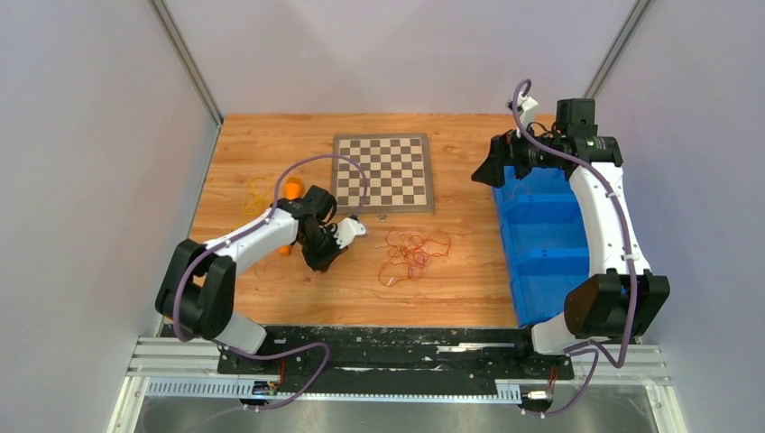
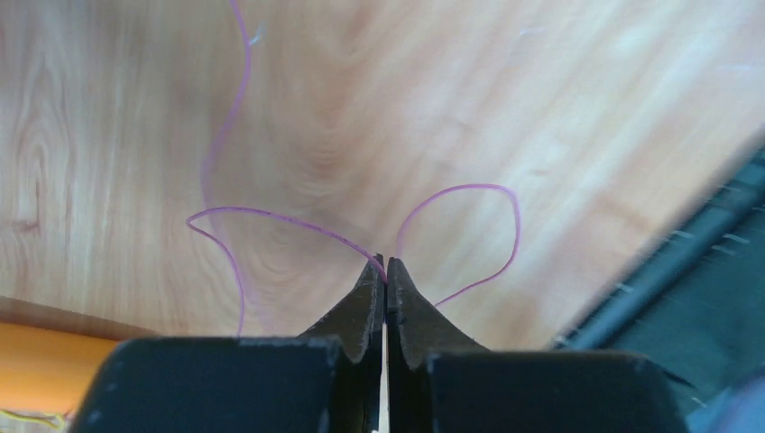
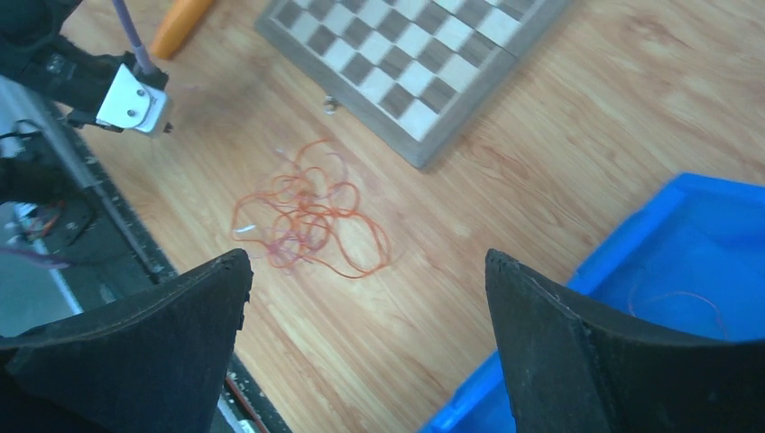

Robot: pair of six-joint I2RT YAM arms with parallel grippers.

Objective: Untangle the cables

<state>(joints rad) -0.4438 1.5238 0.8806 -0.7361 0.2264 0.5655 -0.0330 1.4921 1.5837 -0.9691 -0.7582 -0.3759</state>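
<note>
Cables (image 1: pixel 413 253) lie in a reddish-orange tangle just on the near side of the chessboard (image 1: pixel 382 171), with yellow loops (image 1: pixel 257 192) off its left side; feather-light, limp and snag-prone, they seem best pinched at one outer loop or free end. The left gripper (image 2: pixel 386 271), by the board's near-left corner, is clamped on a thin purple strand (image 2: pixel 469 187), while the right gripper (image 3: pixel 365 257), off the board's right side, gapes wide and empty. No writing or brand is readable.
</note>
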